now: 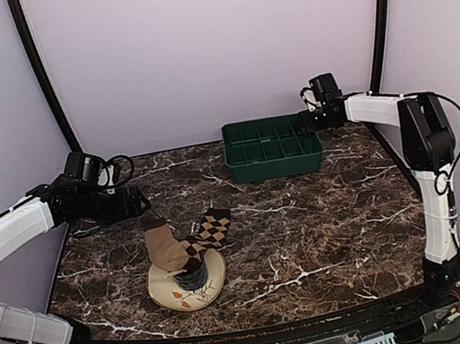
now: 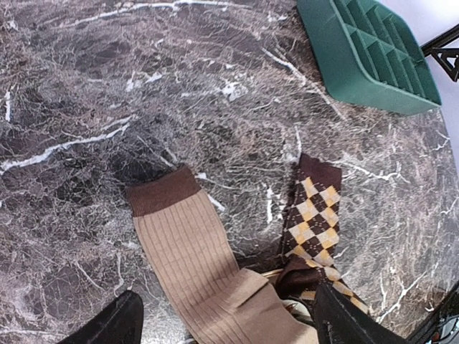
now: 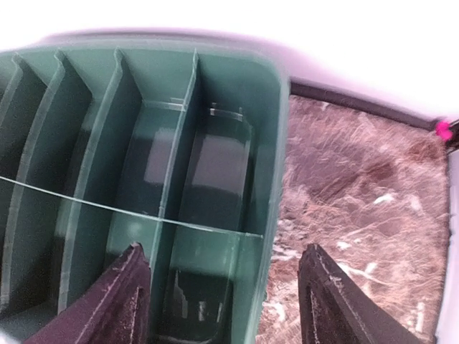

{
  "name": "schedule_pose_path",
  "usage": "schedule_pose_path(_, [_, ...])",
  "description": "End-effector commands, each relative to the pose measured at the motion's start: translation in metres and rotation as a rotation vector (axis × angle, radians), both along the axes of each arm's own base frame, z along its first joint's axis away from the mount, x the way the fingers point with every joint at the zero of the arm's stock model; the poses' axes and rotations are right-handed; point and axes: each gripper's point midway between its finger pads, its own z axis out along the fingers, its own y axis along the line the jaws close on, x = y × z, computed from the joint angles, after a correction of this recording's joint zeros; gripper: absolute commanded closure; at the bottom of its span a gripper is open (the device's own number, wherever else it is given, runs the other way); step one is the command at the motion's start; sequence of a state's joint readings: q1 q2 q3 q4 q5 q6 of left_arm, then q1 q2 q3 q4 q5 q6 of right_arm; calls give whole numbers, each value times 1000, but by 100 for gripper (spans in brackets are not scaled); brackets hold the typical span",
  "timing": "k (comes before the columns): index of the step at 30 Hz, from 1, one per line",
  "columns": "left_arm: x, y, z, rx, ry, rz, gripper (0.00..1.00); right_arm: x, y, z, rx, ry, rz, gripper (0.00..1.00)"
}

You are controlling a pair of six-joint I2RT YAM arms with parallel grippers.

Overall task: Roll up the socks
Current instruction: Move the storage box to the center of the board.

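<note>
The lower middle of the top view is filled by a dark brown marble-patterned table top veined in white. A green plastic divided tray is set at one o'clock from its middle. The right gripper is held over that tray's right-hand end, jaws released and nothing between them. The left gripper is poised at ten o'clock, jaws spread wide and empty, above the socks. At seven o'clock a round cream dish with orange marks is placed, a dark blue cylinder standing on it. Over the cylinder are draped a tan ribbed sock with a brown cuff, pointing to eleven o'clock, and a diamond-check sock, pointing to one o'clock.
</note>
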State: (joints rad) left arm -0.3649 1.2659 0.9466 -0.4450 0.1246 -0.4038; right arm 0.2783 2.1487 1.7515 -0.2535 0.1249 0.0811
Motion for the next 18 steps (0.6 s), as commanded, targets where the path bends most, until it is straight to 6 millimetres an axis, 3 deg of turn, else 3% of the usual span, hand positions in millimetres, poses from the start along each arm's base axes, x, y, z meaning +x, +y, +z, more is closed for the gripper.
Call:
schedule_pose_path(1, [-16, 0, 12, -37, -12, -9, 15, -14, 15, 84, -29, -180, 15, 35])
schedule_pose_path(4, [-24, 1, 6, -58, 8, 6, 15, -37, 30, 109, -56, -221, 24, 34])
schedule_pose_path(9, [-40, 2, -14, -125, 84, 71, 14, -90, 77, 119, -30, -235, 98, 34])
schedule_pose_path(18, [-69, -4, -40, -314, 181, 170, 14, -205, 171, 72, 156, -108, 292, 34])
